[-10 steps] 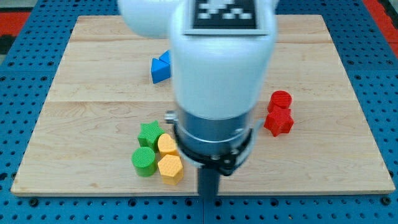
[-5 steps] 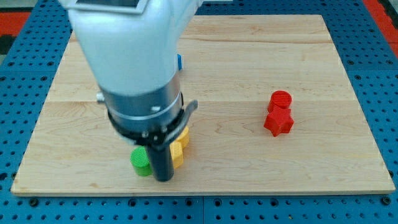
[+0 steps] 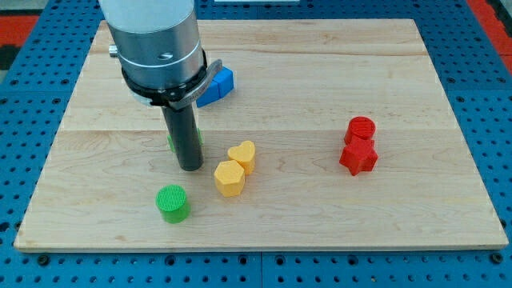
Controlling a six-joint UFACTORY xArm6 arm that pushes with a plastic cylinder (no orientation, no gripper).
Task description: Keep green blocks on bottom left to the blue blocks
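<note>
My tip [image 3: 190, 166] rests on the board left of centre. A green block [image 3: 171, 140] is mostly hidden behind the rod, only slivers showing at both sides; its shape cannot be made out. A green cylinder [image 3: 173, 203] stands below and slightly left of the tip, apart from it. The blue blocks [image 3: 216, 85] sit above the tip near the view's top, partly covered by the arm's body. A yellow heart [image 3: 242, 156] and a yellow hexagon [image 3: 229, 178] lie just right of the tip.
A red cylinder [image 3: 361, 128] and a red star [image 3: 358, 157] sit together at the view's right. The wooden board [image 3: 448, 160] is bordered by blue pegboard on all sides.
The arm has swung from the view's bottom centre to the upper left. The green star went up the view with the tip; the green cylinder and the yellow blocks have spread apart.
</note>
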